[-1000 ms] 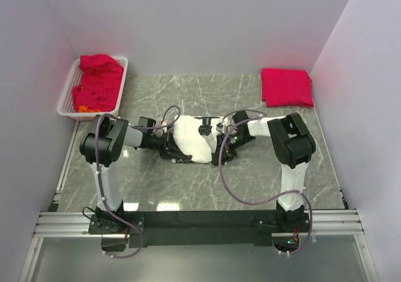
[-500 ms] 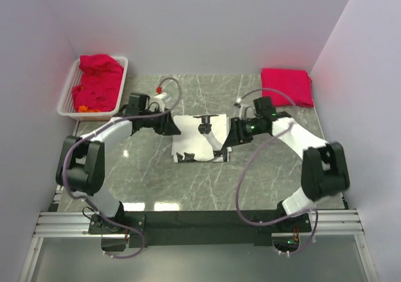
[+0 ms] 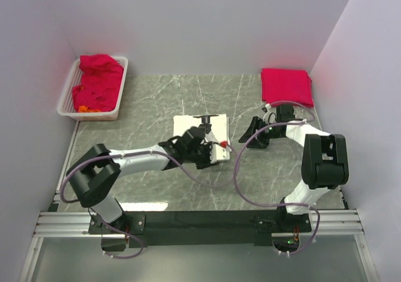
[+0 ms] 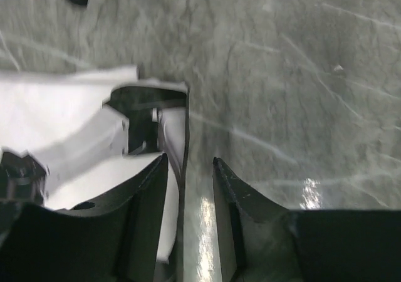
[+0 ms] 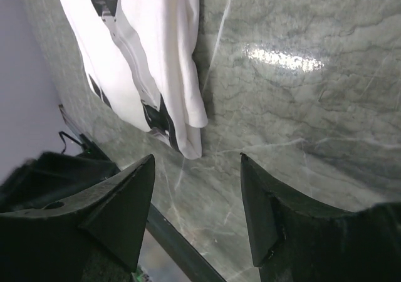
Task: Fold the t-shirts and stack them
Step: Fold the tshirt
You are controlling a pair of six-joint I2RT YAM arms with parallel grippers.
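Observation:
The white t-shirt (image 3: 186,124) with dark print lies folded in a rectangle at the table's middle. My left arm reaches over its near side. The left gripper (image 3: 217,152) sits low at the shirt's near right corner. In the left wrist view its jaws (image 4: 189,158) stand partly open astride the white t-shirt's (image 4: 56,119) right edge, one finger over the cloth, one over bare table. My right gripper (image 3: 249,135) is to the right of the shirt, open and empty (image 5: 197,156), with the folded white t-shirt (image 5: 175,44) ahead of it and apart. A folded crimson t-shirt (image 3: 286,86) lies at the back right.
A white slatted basket (image 3: 67,97) at the back left holds crumpled red t-shirts (image 3: 97,81). Grey walls close in the marble table (image 3: 207,182) on three sides. Purple cables loop from both arms over the table.
The left arm swung from the shirt's near left corner to its near right corner. The right gripper drew back to the right, off the shirt. Both grippers opened wider.

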